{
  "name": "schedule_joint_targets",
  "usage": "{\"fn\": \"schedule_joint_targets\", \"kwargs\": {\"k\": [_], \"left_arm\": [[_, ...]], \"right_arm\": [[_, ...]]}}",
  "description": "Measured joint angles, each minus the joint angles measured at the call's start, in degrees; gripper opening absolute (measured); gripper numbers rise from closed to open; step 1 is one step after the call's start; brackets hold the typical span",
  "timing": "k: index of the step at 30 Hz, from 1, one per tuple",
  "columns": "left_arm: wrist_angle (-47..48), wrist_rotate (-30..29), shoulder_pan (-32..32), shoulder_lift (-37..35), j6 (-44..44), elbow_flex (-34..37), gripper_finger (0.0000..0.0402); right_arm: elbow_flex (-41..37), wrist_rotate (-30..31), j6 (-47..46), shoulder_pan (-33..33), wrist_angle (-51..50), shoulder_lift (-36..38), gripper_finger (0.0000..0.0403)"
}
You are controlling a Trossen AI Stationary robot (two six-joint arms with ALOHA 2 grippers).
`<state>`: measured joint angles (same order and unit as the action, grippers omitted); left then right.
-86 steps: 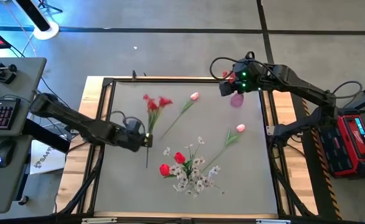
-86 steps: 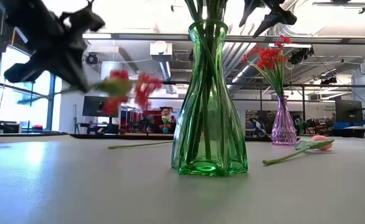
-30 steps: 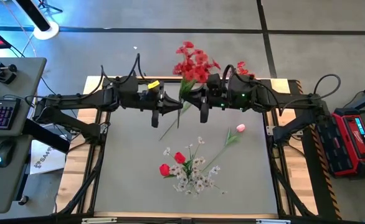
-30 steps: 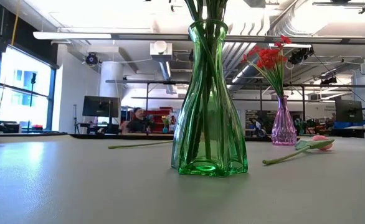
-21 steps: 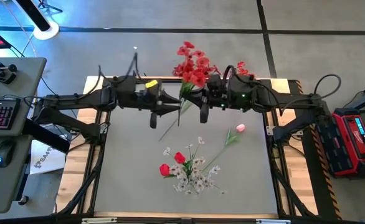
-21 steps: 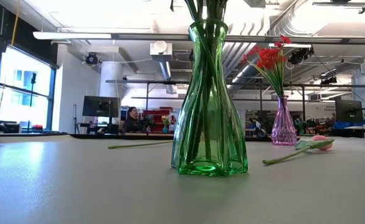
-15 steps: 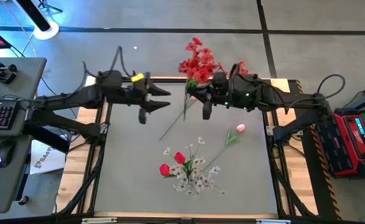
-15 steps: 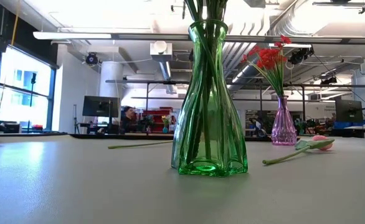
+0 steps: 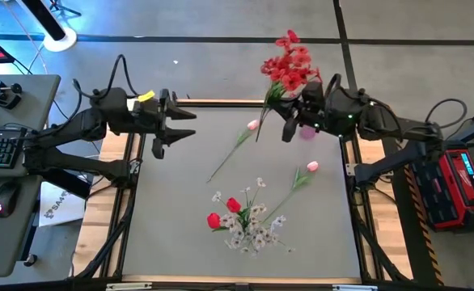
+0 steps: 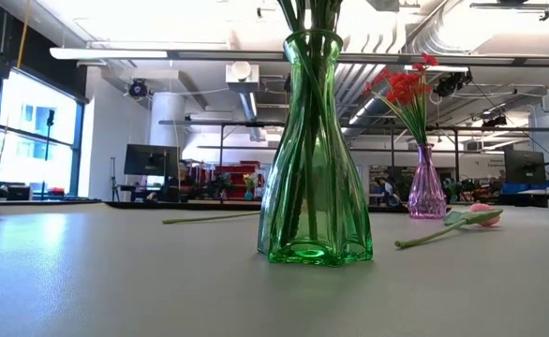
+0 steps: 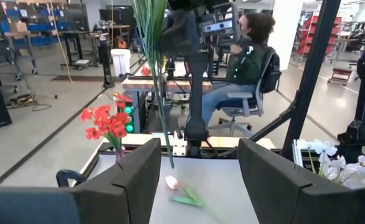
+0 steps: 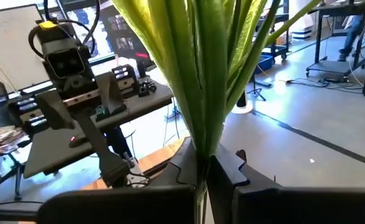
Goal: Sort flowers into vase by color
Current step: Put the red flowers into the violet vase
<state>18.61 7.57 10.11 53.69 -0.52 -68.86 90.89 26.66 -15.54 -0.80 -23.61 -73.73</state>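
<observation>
Holding, right gripper [image 9: 286, 123]: I see my right fingers pinched on the stem of a red blossom cluster [image 9: 289, 66], raised over the table's far edge near the pink vase [image 9: 307, 131].
Left gripper [image 9: 166, 129]: I see it empty, fingers spread apart, above the far left part of the table [image 9: 172, 218].
Pink vase, low view: it stands at the back right with red flowers [image 10: 401, 89] in it.
Green vase [image 10: 313, 159]: it stands close to the low camera, green stems inside.
Pink tulips: one [image 9: 252, 124] lies near the far edge, another [image 9: 311, 166] towards the right.
Bunch: red tulips [image 9: 224, 212] and white sprays [image 9: 253, 231] stand together in the green vase.
Background: a seated person [image 11: 248, 56] shows beyond the table.
</observation>
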Motion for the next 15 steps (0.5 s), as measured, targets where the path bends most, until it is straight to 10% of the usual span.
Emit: {"fn": "schedule_joint_targets", "kwargs": {"k": [15], "left_arm": [[0.64, -0.07, 0.00, 2.76, 0.34, 0.00, 0.0200]], "right_arm": [[0.02, 21.30, -19.19, -6.92, -32.10, 2.82, 0.0000]]}}
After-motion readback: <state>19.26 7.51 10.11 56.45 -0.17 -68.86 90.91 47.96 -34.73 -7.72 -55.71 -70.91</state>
